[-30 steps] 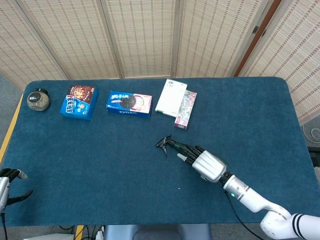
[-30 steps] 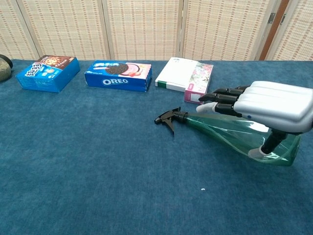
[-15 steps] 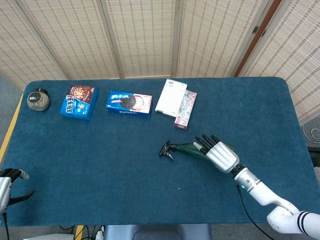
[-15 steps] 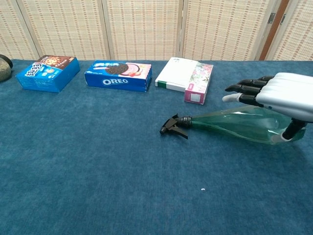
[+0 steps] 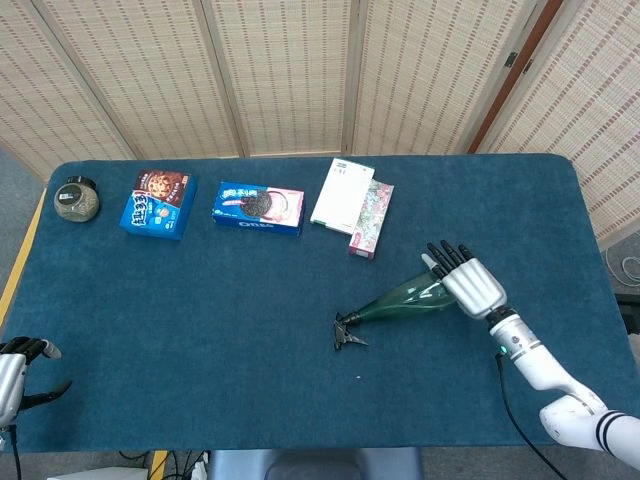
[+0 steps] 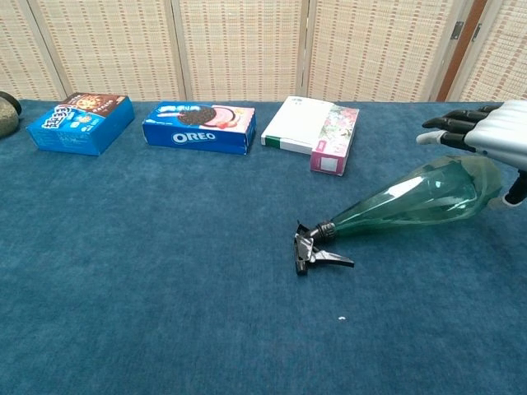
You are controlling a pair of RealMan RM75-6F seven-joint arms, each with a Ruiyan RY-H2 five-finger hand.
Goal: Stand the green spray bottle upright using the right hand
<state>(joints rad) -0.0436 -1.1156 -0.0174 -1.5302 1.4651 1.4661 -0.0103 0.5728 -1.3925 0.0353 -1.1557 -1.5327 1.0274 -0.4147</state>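
Blue cloth covers the table, and the green spray bottle (image 6: 416, 200) lies flat on it right of centre, black nozzle (image 5: 349, 334) down on the cloth, wide base resting there too at the right hand (image 5: 470, 285). That hand grasps the base, fingers extended over it. Clear thin plastic, seemingly empty: probably light, slippery, easily dented; the broad lower body looks the safest hold. Cookie boxes (image 6: 198, 126) sit well behind. The left hand (image 5: 15, 368), empty and loosely spread, waits at the table's near-left edge.

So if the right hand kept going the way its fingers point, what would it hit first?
Nothing close, it seems. The right hand points up and slightly left in the head view, passing right of the floral box; bare table lies ahead. Depth is uncertain.
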